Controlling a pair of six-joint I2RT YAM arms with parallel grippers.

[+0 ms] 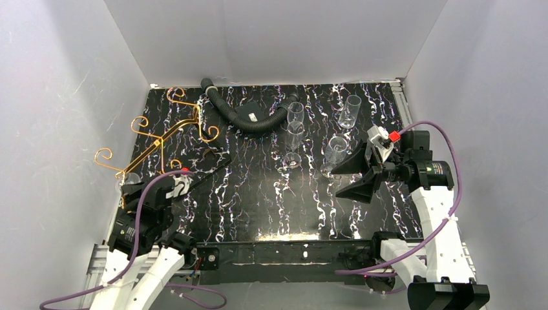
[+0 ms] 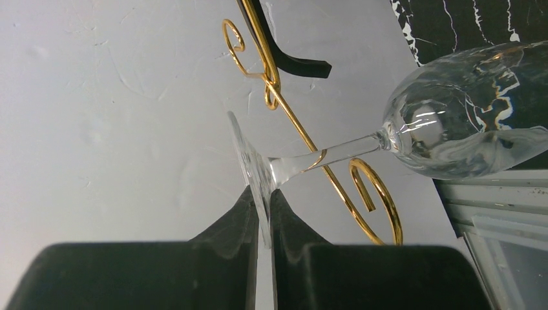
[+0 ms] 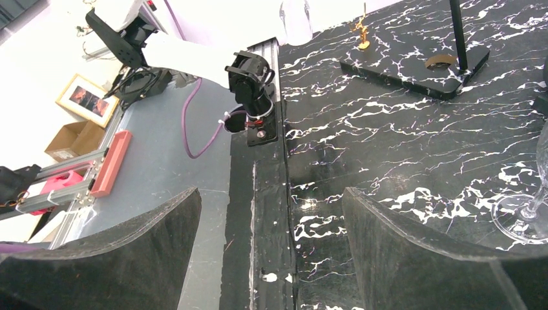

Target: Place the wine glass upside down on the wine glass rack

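Note:
My left gripper (image 2: 263,205) is shut on the flat foot of a clear wine glass (image 2: 462,119). The glass lies tilted, bowl to the right, and its stem crosses a gold wire arm of the wine glass rack (image 2: 304,132) beside a curled scroll. I cannot tell whether the stem rests on the wire. In the top view the left gripper (image 1: 139,194) and the glass (image 1: 128,181) are at the rack's (image 1: 161,139) near-left arm. My right gripper (image 1: 352,175) is open and empty above the table's right side; its view (image 3: 271,216) shows the table's front edge between the fingers.
Several other clear glasses (image 1: 295,115) stand at the back middle and right; one foot (image 3: 525,219) shows by my right fingers. A black corrugated hose (image 1: 249,117) lies at the back. The rack's black base (image 3: 420,71) is left of centre. White walls enclose the table.

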